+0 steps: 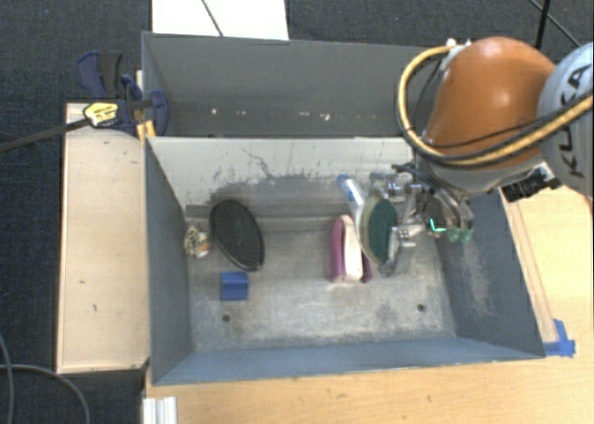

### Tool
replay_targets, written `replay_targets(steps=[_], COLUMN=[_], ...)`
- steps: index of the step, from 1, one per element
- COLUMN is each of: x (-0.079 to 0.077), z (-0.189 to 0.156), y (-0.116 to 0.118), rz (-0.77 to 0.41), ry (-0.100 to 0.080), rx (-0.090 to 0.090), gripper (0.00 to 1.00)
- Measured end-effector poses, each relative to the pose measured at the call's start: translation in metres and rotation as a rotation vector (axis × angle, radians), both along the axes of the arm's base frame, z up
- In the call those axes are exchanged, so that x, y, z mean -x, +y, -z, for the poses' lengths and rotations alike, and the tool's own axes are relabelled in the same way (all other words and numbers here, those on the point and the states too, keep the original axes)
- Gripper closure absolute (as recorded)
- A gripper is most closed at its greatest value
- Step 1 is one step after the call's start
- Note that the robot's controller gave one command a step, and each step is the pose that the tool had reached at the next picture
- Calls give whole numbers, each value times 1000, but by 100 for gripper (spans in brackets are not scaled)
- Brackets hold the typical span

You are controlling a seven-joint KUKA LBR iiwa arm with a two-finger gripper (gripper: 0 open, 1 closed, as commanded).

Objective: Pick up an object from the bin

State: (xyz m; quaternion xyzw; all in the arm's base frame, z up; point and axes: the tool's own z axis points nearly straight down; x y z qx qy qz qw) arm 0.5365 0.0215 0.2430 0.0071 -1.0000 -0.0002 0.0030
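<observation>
Right now the gripper (399,244) sits right of centre in the grey metal bin (306,88), against a dark green oval disc (379,227) just beside a pink-and-white oblong piece (345,250). We cannot tell how its jaws stand. We fear the upright disc could slip out edgewise, or the neighbour get nudged. Lettering on the pale arm housing (574,88) at far right seems to read KUKA.

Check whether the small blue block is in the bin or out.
In: the blue block lies on the bin floor, near the black oval.
</observation>
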Motion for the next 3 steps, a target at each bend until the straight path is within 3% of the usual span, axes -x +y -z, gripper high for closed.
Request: replay_targets(steps=[1,2,3], x=[-10,-29,-28], z=[117,160,160], y=[-34,-95,-90], rz=[-315,-372,-375], ry=[-3,-13,-10], rx=[-1,3,-1], gripper=[0,0,100])
